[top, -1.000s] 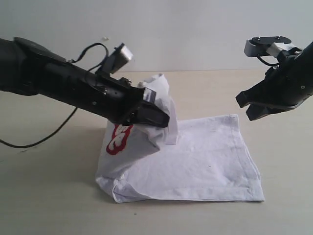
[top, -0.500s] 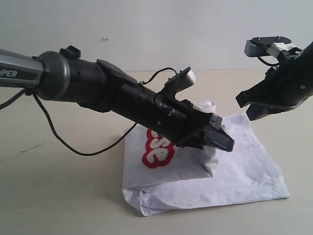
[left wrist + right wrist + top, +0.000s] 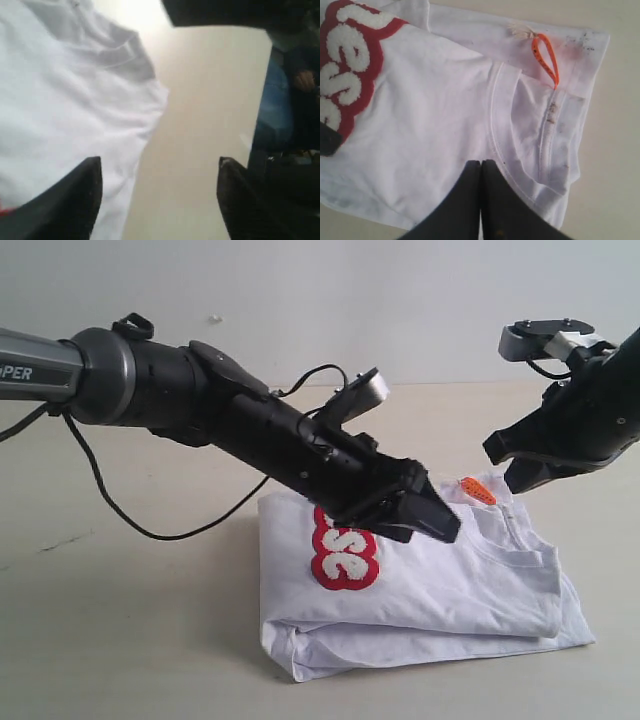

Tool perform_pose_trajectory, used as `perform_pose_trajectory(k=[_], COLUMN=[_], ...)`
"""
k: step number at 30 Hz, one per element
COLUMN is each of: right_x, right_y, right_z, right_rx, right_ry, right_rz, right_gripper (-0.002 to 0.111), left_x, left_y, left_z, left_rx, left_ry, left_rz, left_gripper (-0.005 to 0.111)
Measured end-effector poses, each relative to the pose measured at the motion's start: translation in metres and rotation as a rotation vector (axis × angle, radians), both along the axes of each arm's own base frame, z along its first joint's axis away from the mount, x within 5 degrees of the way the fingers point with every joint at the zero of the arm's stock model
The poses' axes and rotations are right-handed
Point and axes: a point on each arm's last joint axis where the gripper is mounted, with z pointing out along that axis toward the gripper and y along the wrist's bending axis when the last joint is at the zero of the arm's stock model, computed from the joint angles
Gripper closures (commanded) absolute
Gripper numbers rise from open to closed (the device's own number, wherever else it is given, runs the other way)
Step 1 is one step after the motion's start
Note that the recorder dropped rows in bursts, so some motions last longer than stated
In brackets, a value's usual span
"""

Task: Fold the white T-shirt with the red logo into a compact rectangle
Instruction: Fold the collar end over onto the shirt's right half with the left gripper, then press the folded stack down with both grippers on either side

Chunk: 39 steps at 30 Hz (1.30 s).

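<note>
The white T-shirt lies folded on the table, with its ribbed collar and orange neck tag on top at the right. Part of the red logo shows on the left of the fold, and it appears again as the red logo in the right wrist view. My left gripper reaches across the shirt and hovers just above it. In its own view the left gripper is open and holds nothing, over the shirt's edge. My right gripper hangs shut above the collar corner, and the right gripper is empty.
A black cable trails over the beige table on the left. A pale wall stands behind. In the left wrist view, dark and blue shapes show beyond the table's edge.
My left gripper swung right, carrying the shirt's raised part over, and let go. The shirt now lies flat with collar and tag on top. The right arm has not moved.
</note>
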Motion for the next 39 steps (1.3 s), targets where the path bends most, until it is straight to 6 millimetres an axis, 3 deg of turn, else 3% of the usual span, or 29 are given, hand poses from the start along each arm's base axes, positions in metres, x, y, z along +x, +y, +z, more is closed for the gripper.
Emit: perform_pose_trajectory(k=[4,6,12,19,24,33,39], right_x=[-0.001,0.000,0.006,0.014,0.017,0.019,0.020], right_y=[0.002,0.003,0.004,0.003,0.001,0.002,0.022], right_z=[0.000,-0.002,-0.028,-0.073,-0.093,-0.108,-0.113], right_rx=[0.020,0.036,0.048,0.036,0.013,0.011,-0.004], right_ry=[0.012,0.022,0.114,0.232,0.268,0.296,0.270], right_rz=[-0.005,-0.010,-0.009,0.004,0.009,0.008,0.058], right_gripper=[0.108,0.108,0.108,0.108,0.108,0.108,0.108], left_x=[0.011,0.014,0.013,0.008,0.008,0.014,0.025], left_y=[0.028,0.040,0.054,0.060,0.062,0.075,0.098], left_z=[-0.014,-0.020,-0.031,-0.056,-0.058,-0.058,-0.058], left_rx=[0.196,0.291,0.441,0.501,0.531,0.611,0.633], left_ry=[-0.026,-0.054,-0.101,-0.054,-0.044,-0.036,0.013], left_rz=[-0.035,-0.057,-0.122,-0.147,-0.131,-0.098,-0.045], left_gripper=[0.068,0.072,0.064,0.064,0.064,0.064,0.064])
